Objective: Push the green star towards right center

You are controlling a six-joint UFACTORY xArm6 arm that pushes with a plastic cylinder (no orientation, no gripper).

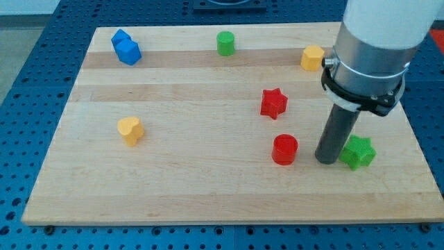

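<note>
The green star (359, 152) lies on the wooden board (208, 187) near its right edge, below mid-height. My tip (327, 160) rests on the board just left of the green star, touching or nearly touching it. The red cylinder (284, 149) stands just left of the tip. The rod rises from the tip into the arm's white and grey body at the view's top right.
A red star (273, 103) lies up and left of the tip. A yellow block (312, 57) sits at the top right beside the arm. A green cylinder (225, 43) is at top centre, a blue block (126, 48) at top left, a yellow heart (130, 130) at the left.
</note>
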